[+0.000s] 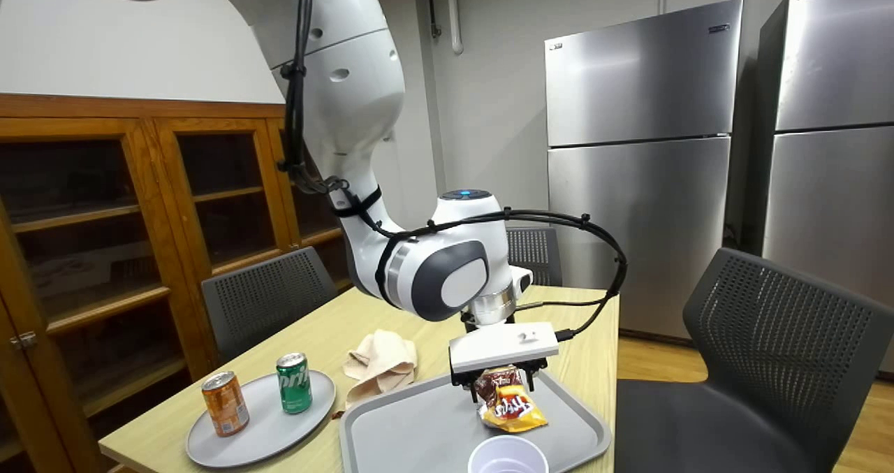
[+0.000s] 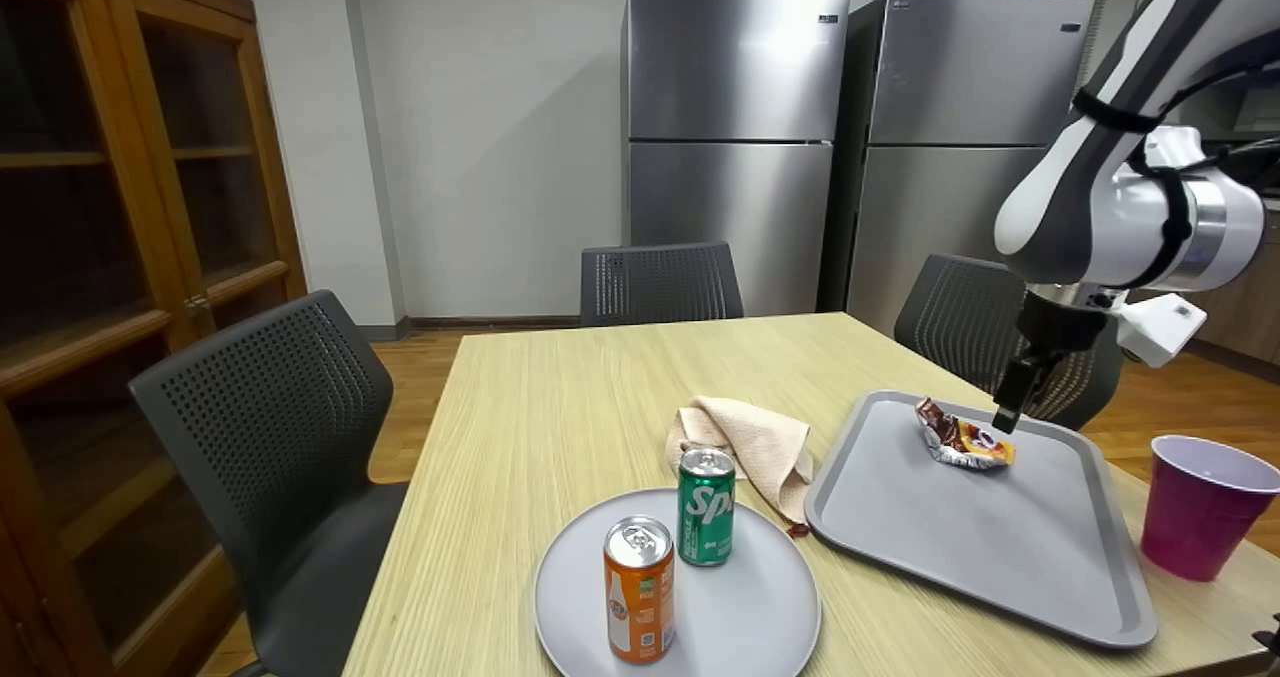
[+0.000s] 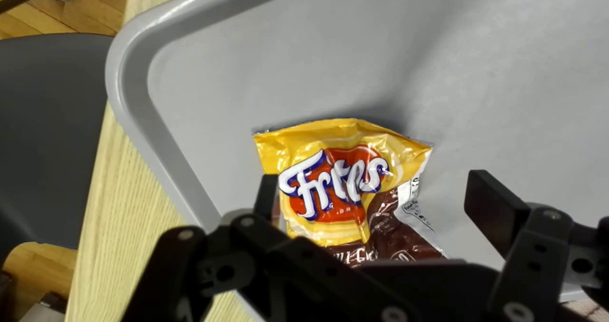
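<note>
Got the pincer [image 3: 373, 189] spread wide above the grey tray [image 2: 960, 557], with a crumpled Fritos bag [image 3: 333, 184] lying on the tray, below and between the jaws. Overlapping the bag's border at one jaw in the wrist view, leaving a visible gap at the other. Can't judge jaw height well from these angles, so maybe clear of the bag, maybe brushing it.

For edges: only a short stretch of tray between bag and nearest raised rim, much broader surface on the other side. Past that rim, a narrow strip of table [image 3: 128, 189], then the table edge with a dark chair [image 3: 52, 136] right outside it.

Around: magenta cup [image 2: 1205, 517] upright on the table in an exterior view, just beside the tray rim. On the opposite side, beige cloth [image 2: 750, 442] bunched between tray and round plate [image 2: 760, 607]. On that plate, orange can [image 2: 640, 592] and green Sprite can [image 2: 706, 507], both upright, well apart from the pincer. Also a black cable [image 1: 620, 263] looping wide beside the arm [image 1: 363, 89]. Behind: another chair [image 2: 660, 282], two steel refrigerators [image 2: 735, 147].
</note>
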### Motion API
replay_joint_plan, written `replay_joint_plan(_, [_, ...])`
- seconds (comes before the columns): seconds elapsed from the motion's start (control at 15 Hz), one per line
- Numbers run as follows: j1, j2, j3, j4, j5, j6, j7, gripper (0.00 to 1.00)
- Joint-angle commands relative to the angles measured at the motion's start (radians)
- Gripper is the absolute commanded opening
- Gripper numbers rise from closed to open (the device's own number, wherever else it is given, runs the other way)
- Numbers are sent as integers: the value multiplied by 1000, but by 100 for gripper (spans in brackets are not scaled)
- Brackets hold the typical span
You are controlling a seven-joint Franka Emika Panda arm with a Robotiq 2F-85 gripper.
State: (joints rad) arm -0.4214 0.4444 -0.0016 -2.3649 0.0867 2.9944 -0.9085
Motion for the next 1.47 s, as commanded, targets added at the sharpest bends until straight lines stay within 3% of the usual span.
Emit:
replay_joint_plan(0.0, [-35,22,41,17,-30,28,25,100])
replay_joint_plan(1.33, [-34,173,53,174,-91,25,115,100])
replay_joint_plan(1.4, [-35,176,54,178,-94,24,117,91])
